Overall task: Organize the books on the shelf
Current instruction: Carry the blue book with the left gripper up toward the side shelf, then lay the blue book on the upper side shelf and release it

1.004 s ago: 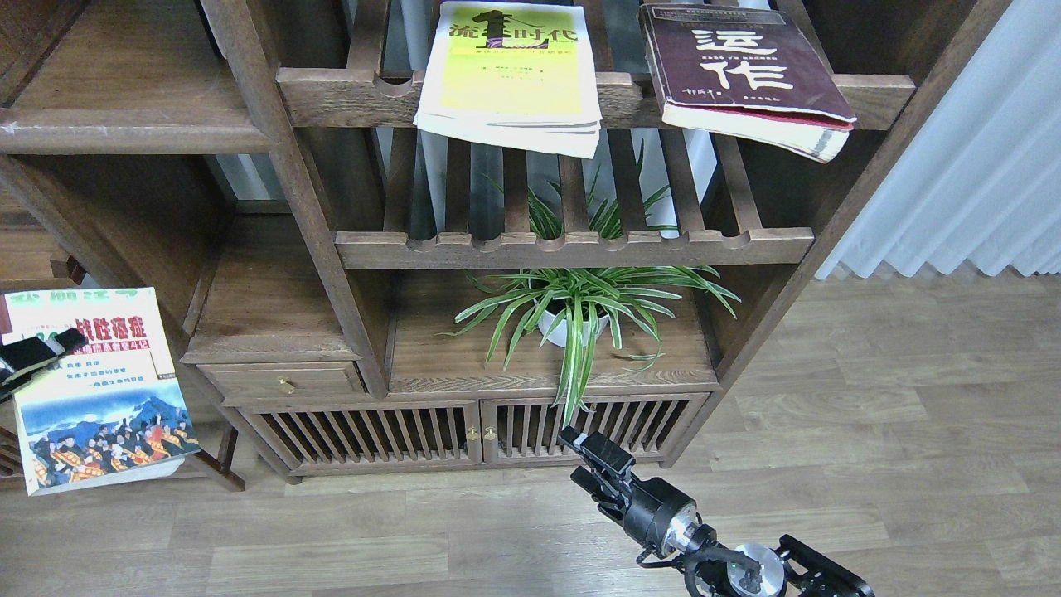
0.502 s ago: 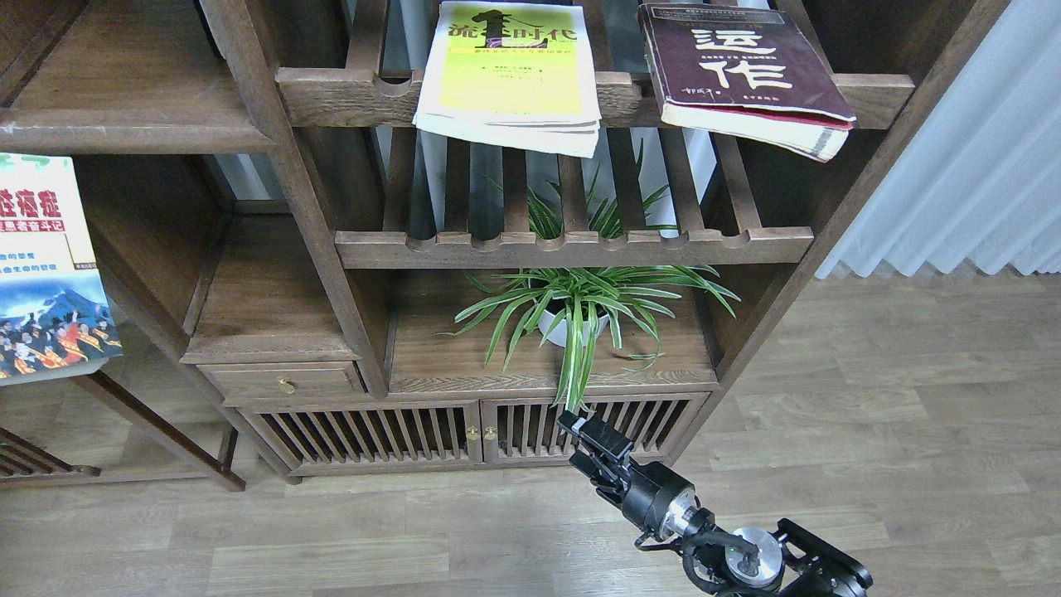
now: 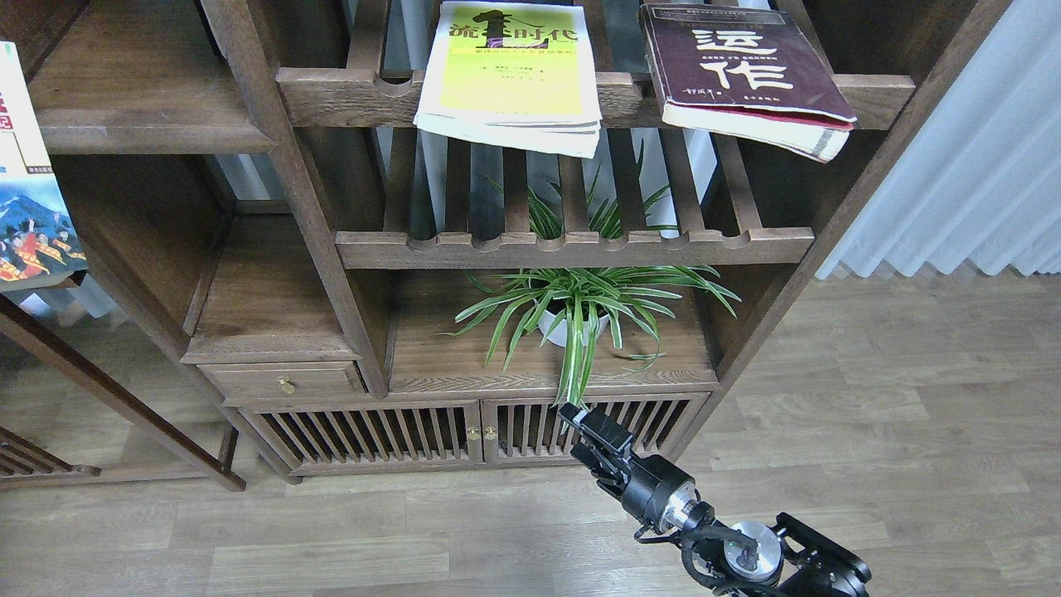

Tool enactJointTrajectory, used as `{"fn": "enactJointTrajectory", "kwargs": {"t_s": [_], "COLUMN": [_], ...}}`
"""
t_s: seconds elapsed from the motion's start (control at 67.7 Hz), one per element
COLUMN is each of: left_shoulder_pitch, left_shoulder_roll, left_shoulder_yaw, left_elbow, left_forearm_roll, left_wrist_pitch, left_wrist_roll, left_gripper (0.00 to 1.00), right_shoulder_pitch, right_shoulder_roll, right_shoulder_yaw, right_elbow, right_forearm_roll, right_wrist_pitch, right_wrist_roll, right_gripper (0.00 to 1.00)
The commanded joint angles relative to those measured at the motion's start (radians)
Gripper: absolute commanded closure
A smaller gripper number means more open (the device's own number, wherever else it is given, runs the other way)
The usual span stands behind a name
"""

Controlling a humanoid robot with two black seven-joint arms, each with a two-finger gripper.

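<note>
- Three books show, and none lies flat on the plank shelf point(image 3: 149, 124) at the upper left.
- The yellow book point(image 3: 510, 75) is the biggest. It lies on the top slatted rack point(image 3: 365, 87), its front edge hanging over the rail. It looks thin and bendy, so a grip near the spine may be best.
- The maroon book point(image 3: 742, 75) is thick and likely heavy. It lies tilted on the same rack and juts past the rail. It could slip off.
- The third book point(image 3: 29, 199) peeks in at the left edge, near the plank shelf. What holds it is out of view.
- The right gripper point(image 3: 593, 435) hangs low by the cabinet doors, holding nothing; its dark fingers are spread apart.
</note>
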Motion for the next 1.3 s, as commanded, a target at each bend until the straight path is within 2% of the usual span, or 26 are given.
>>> {"fn": "enactJointTrajectory", "kwargs": {"t_s": [0.0, 0.236, 0.251, 0.295, 0.369, 0.487, 0.591, 0.812, 0.96, 1.196, 1.285], "left_shoulder_pitch": [-0.105, -0.421, -0.520, -0.579, -0.669, -0.751, -0.774, -0.777, -0.823, -0.835, -0.835], "left_shoulder_roll": [-0.009, -0.087, -0.131, -0.154, -0.199, -0.274, -0.326, -0.343, -0.385, -0.429, -0.440], "left_shoulder_yaw": [0.084, 0.334, 0.416, 0.464, 0.541, 0.593, 0.598, 0.603, 0.604, 0.601, 0.600], "left_elbow": [0.041, 0.158, 0.205, 0.233, 0.285, 0.334, 0.342, 0.351, 0.435, 0.487, 0.492], "left_forearm_roll": [-0.002, -0.002, -0.002, -0.002, -0.002, -0.002, -0.007, -0.015, -0.010, -0.013, -0.013], "left_wrist_pitch": [0.000, 0.000, 0.000, 0.000, 0.000, 0.000, 0.000, 0.000, 0.000, 0.000, 0.000], "left_wrist_roll": [0.004, 0.005, 0.005, 0.005, 0.005, 0.005, 0.005, 0.005, 0.011, 0.089, 0.099], "left_gripper": [0.98, 0.98, 0.98, 0.98, 0.98, 0.99, 0.99, 0.99, 0.99, 0.99, 0.99], "right_shoulder_pitch": [0.000, 0.002, 0.002, 0.002, 0.002, 0.003, 0.003, 0.006, 0.014, 0.014, 0.013], "right_shoulder_roll": [0.000, 0.000, 0.000, 0.000, 0.000, 0.000, 0.000, 0.000, 0.000, 0.000, 0.000], "right_shoulder_yaw": [0.000, 0.002, 0.002, 0.002, 0.003, 0.003, 0.005, 0.005, 0.005, 0.005, 0.005], "right_elbow": [0.000, 0.002, 0.003, 0.003, 0.003, 0.005, 0.005, 0.005, 0.003, 0.003, 0.005], "right_forearm_roll": [0.000, 0.002, 0.002, 0.002, 0.002, 0.002, 0.003, 0.003, 0.003, 0.003, 0.003], "right_wrist_pitch": [0.000, 0.000, 0.000, 0.000, 0.000, 0.000, 0.000, 0.000, 0.000, 0.000, 0.000], "right_wrist_roll": [0.000, 0.002, 0.002, 0.002, 0.002, 0.002, 0.003, 0.003, 0.003, 0.002, 0.003], "right_gripper": [0.01, 0.01, 0.01, 0.01, 0.01, 0.01, 0.01, 0.01, 0.01, 0.01, 0.01]}}
